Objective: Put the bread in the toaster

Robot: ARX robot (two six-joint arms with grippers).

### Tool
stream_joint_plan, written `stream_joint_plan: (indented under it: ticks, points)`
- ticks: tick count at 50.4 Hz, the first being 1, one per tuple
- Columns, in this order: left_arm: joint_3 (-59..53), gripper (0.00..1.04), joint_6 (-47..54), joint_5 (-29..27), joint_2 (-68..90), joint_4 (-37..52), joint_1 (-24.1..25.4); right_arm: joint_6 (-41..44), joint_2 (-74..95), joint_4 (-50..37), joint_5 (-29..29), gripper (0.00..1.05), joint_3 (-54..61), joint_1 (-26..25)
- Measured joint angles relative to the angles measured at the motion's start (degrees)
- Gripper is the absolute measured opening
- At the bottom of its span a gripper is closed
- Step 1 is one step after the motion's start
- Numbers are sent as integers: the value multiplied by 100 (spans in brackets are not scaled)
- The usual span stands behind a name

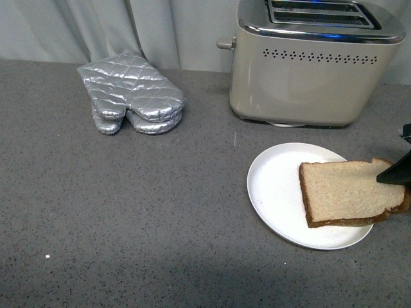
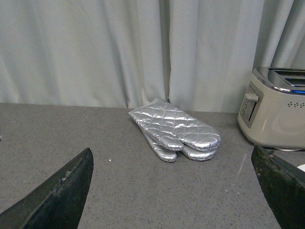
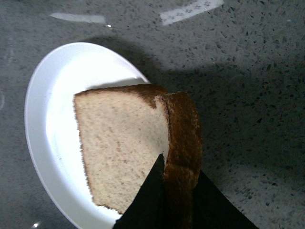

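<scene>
The bread [image 1: 343, 192] is a light-brown slice with dark crust, held tilted over the white plate [image 1: 276, 186] at the front right. My right gripper [image 1: 395, 174] is shut on its crust edge; in the right wrist view the black fingers [image 3: 152, 195] pinch the bread [image 3: 124, 148] above the plate [image 3: 52, 133]. The beige toaster [image 1: 308, 77] with chrome top and two slots stands at the back right, behind the plate. It also shows in the left wrist view [image 2: 276, 114]. My left gripper [image 2: 174, 191] is open and empty over the counter.
A pair of silver quilted oven mitts [image 1: 131, 96] lies at the back left; it also shows in the left wrist view [image 2: 176, 131]. A pale curtain [image 2: 143, 47] hangs behind the grey speckled counter [image 1: 128, 212].
</scene>
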State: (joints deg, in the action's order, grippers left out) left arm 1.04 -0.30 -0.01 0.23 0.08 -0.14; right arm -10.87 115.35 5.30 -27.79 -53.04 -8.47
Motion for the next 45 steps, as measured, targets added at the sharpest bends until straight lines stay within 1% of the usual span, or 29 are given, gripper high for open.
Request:
stream_joint_plan:
  ticks: [1, 3, 9, 13, 16, 20, 21, 24, 28, 29, 33, 36, 41, 45]
  points:
    - [0, 98, 0, 0, 0, 0, 0, -72, -127, 17, -48, 5, 37, 0]
    - [0, 98, 0, 0, 0, 0, 0, -238, -313, 42, -114, 2, 87, 0]
    - [0, 98, 0, 0, 0, 0, 0, -691, -857, 90, -210, 1, 236, 48]
    - [0, 98, 0, 0, 0, 0, 0, -1191, -1314, 90, -238, 1, 358, 107]
    - [0, 98, 0, 0, 0, 0, 0, -1554, -1676, 146, -127, 1, 431, 175]
    - [0, 98, 0, 0, 0, 0, 0, -2347, -2282, 107, 94, 1, 511, 313]
    - [0, 98, 0, 0, 0, 0, 0, -2398, -2352, 96, 125, 1, 514, 334]
    - [0, 98, 0, 0, 0, 0, 0, -2924, -2710, 9, 299, 1, 514, 450]
    - [0, 98, 0, 0, 0, 0, 0, -3888, -3261, -20, 793, 1, 474, 710]
    - [0, 98, 0, 0, 0, 0, 0, -4192, -3386, -17, 1080, 1, 433, 809]
    - [0, 98, 0, 0, 0, 0, 0, -4962, -3569, -52, 1897, 1, 240, 1102]
    - [0, 98, 0, 0, 0, 0, 0, -5274, -3578, -116, 2328, 1, 118, 1250]
    - [0, 98, 0, 2, 0, 0, 0, -5864, -3482, -186, 3239, 1, -195, 1591]
    - [0, 98, 0, 0, 0, 0, 0, -6188, -3348, -219, 3812, 1, -426, 1814]
